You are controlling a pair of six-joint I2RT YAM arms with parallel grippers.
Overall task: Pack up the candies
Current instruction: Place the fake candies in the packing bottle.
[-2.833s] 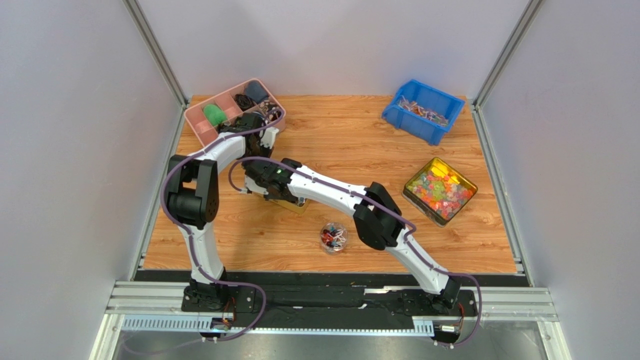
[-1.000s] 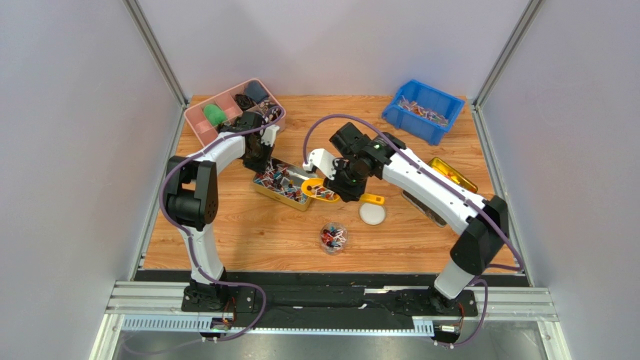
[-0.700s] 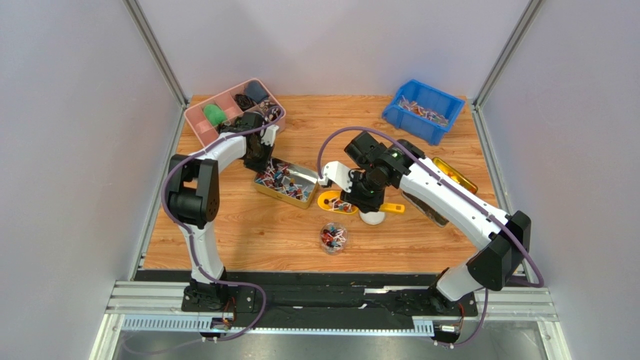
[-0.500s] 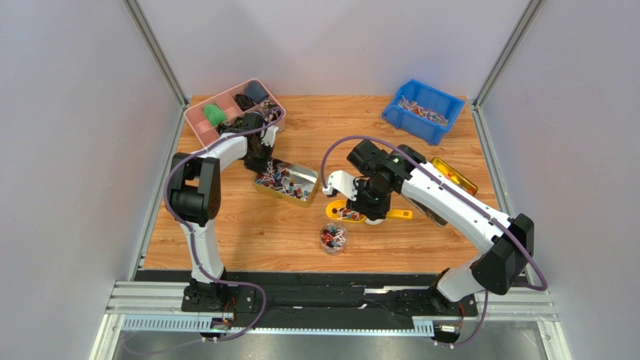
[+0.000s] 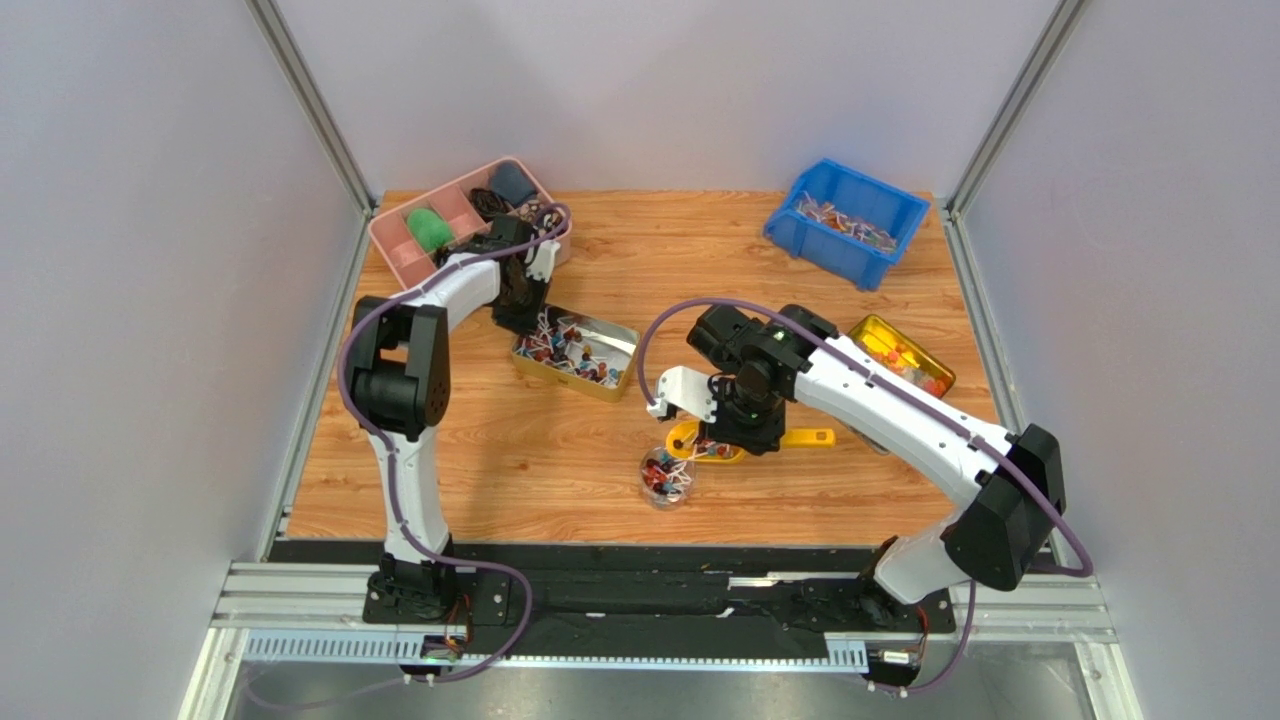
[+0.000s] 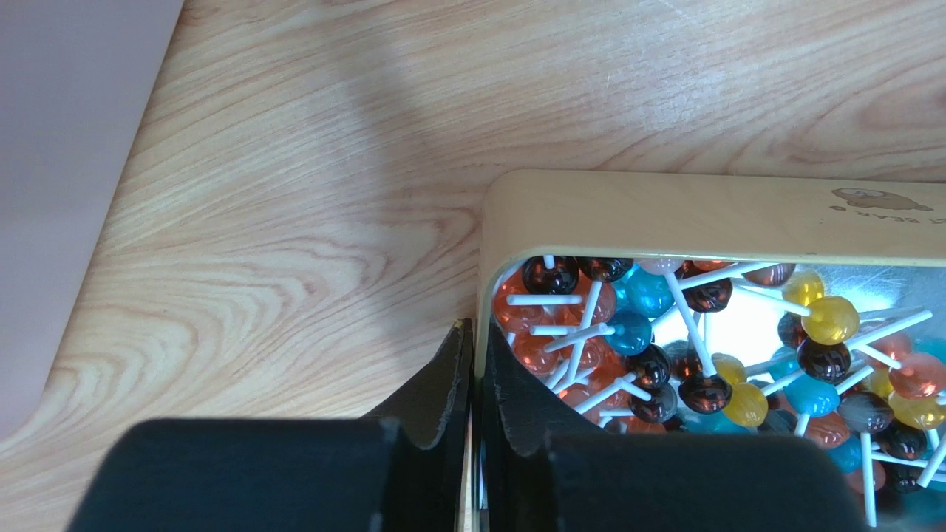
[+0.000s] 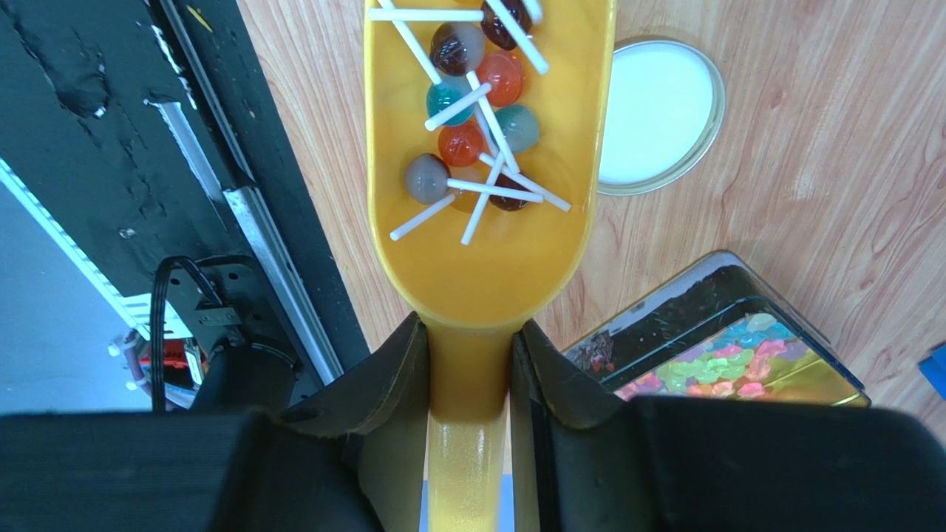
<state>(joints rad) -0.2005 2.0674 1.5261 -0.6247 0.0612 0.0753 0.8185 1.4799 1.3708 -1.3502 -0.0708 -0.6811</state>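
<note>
The table is walled on the left, the right and at the back, and a black rail runs along its near edge. A pink tray fills the far left corner and a blue bin the far right, with bare wood between them and more at the near left. The left end effector is closed on the thin wall of a gold tin, one finger outside, the other inside among the candies. The right end effector grips the handle of a yellow scoop, whose bowl carries more candies just ahead of the fingers. The top view puts that bowl just beside a small clear jar of candies. A white lid lies beside the scoop, a tin of gummies near it.
</note>
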